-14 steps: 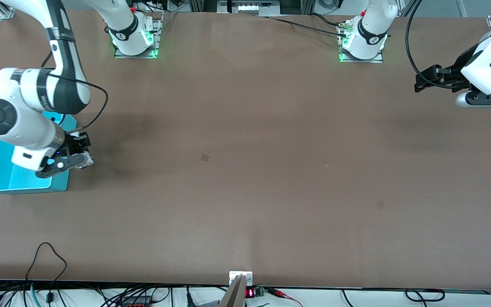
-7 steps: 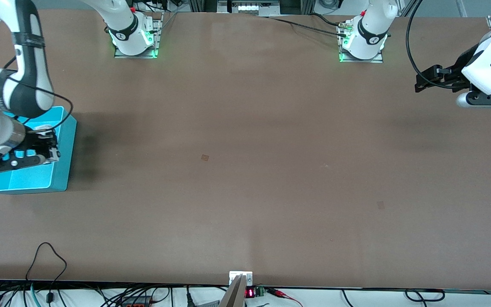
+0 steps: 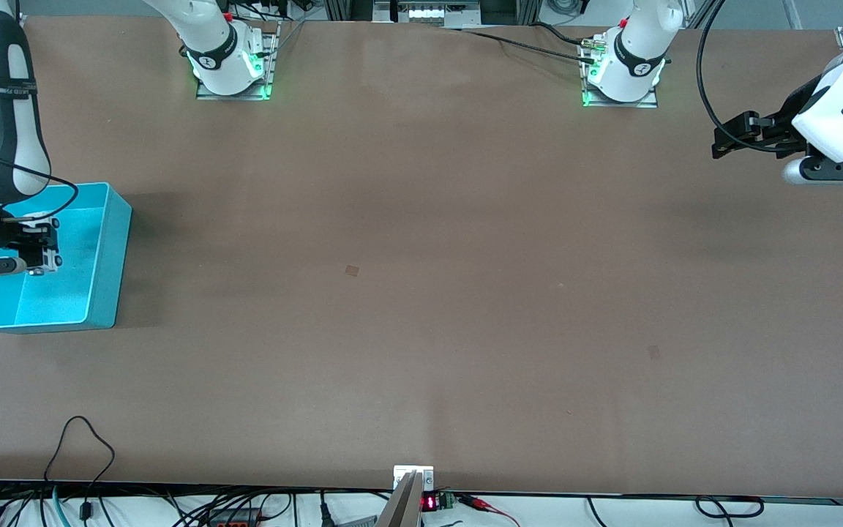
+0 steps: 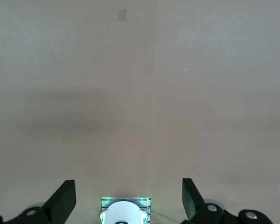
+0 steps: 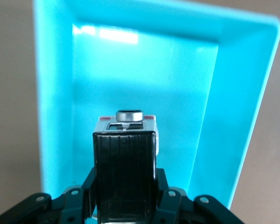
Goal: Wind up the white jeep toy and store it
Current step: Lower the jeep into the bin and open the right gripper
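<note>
My right gripper (image 3: 39, 252) hangs over the open teal bin (image 3: 103, 289) at the right arm's end of the surface (image 3: 421, 293), fingers pinching the white jeep toy (image 5: 127, 154) above its bare floor. My left gripper (image 3: 718, 143) waits over its own end, fingers spread.

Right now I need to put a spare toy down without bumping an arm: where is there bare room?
The table is bare between the blue bin and the left gripper, open and waiting at its end. It is crowded only at the bin: the right gripper hangs over it, shut on the white jeep toy.
</note>
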Controlling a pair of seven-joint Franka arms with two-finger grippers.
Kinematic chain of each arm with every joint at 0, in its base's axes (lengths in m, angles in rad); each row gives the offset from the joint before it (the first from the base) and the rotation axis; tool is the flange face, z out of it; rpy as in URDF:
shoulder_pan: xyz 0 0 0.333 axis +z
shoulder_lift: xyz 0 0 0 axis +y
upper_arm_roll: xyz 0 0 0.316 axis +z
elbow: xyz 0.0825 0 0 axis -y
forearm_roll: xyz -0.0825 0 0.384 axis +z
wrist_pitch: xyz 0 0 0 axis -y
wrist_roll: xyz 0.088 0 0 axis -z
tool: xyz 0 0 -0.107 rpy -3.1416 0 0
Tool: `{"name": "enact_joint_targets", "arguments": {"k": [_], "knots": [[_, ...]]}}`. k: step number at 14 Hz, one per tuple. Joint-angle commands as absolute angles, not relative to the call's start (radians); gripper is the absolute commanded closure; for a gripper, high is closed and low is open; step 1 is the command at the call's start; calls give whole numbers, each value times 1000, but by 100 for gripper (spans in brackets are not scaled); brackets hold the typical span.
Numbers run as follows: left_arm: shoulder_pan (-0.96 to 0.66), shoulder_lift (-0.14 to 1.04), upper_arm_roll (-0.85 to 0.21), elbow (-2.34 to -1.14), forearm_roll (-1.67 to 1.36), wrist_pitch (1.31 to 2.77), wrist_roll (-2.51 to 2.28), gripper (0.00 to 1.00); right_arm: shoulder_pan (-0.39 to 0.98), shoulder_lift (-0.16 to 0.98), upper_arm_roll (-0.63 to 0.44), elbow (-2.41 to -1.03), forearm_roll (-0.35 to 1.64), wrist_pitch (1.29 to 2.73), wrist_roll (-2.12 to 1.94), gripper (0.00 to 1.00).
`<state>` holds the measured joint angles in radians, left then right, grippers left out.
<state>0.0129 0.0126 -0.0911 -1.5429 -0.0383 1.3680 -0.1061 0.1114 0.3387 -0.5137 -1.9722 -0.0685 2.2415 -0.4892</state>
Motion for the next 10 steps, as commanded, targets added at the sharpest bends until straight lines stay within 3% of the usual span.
{"name": "enact_joint_targets", "arguments": {"k": [1,10], "knots": [[17,26,-92,-1511,-57,1345,-97,0,75,337,-502,-2028,-31,2310,-517,100],[17,26,-91,-1511,-57,1345,-97,0,17,431,-499,-2080,112,2425,-658,100]]}}
